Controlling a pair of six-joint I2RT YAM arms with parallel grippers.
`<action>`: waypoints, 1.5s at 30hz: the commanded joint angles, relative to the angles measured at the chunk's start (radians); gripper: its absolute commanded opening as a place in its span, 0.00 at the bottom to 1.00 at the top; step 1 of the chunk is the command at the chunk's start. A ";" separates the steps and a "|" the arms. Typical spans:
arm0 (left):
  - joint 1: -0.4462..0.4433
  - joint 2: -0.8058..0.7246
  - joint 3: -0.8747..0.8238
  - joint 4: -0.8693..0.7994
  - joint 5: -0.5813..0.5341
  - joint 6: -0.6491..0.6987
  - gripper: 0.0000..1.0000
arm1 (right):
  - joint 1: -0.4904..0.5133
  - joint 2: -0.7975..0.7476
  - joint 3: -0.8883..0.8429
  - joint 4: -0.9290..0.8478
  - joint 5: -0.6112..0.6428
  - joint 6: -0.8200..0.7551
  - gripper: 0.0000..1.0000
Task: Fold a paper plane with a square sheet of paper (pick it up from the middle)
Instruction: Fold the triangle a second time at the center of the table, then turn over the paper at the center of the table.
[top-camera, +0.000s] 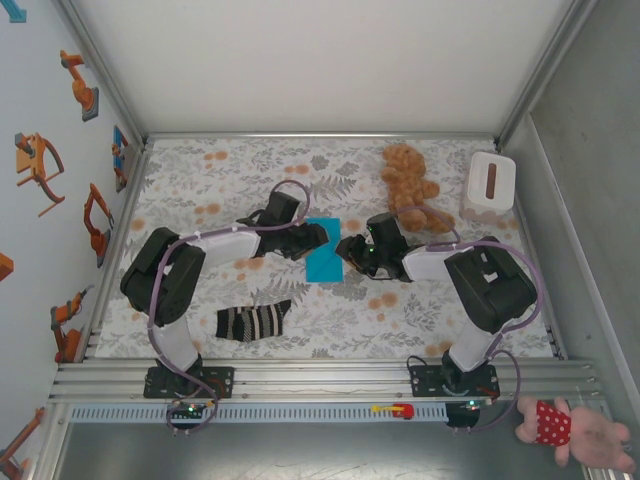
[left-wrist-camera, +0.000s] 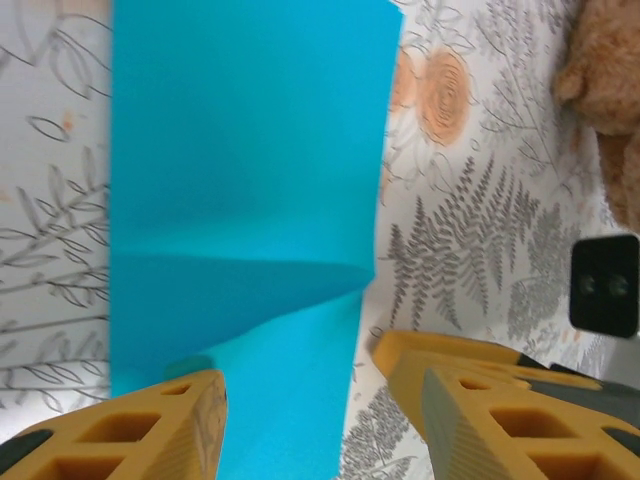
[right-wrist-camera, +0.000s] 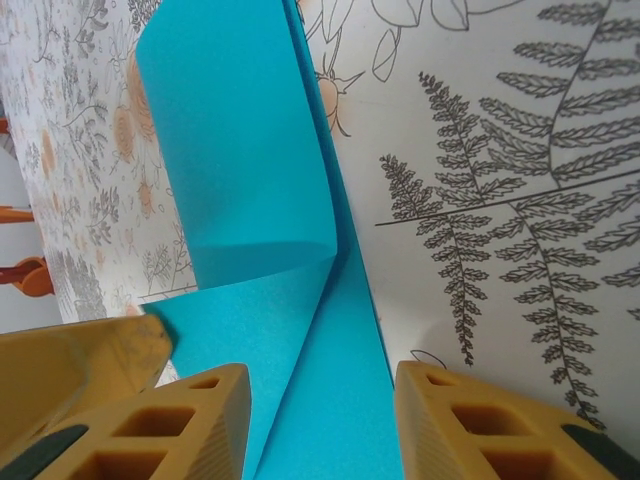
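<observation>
Turquoise square sheet of paper (top-camera: 323, 250) was seen folded over, flap curled, long axis near-to-far, straddled by left gripper (left-wrist-camera: 300, 372) and right gripper (right-wrist-camera: 322, 385), both spread wide.

The desk (top-camera: 200, 180) carries one turquoise sheet of paper (top-camera: 323, 258), one striped sock (top-camera: 253, 322), one brown teddy bear (top-camera: 408, 188) and one white box (top-camera: 490, 183). One pink plush toy (top-camera: 575, 430) lies beyond its near edge. There are two pincers: the left pincer (left-wrist-camera: 300, 385) and the right pincer (right-wrist-camera: 320, 400).

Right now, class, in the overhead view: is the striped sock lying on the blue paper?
No; the striped sock lies well apart from the blue paper, not touching it.
</observation>
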 joint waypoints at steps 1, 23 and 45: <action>0.006 0.036 0.014 -0.021 0.008 0.009 0.54 | 0.007 0.016 -0.009 0.042 -0.017 0.022 0.40; 0.018 0.070 -0.028 -0.033 -0.004 -0.039 0.53 | 0.018 0.118 0.014 0.169 -0.087 0.099 0.21; 0.031 0.043 -0.039 -0.023 0.018 -0.040 0.53 | 0.024 0.151 0.050 0.210 -0.098 0.068 0.16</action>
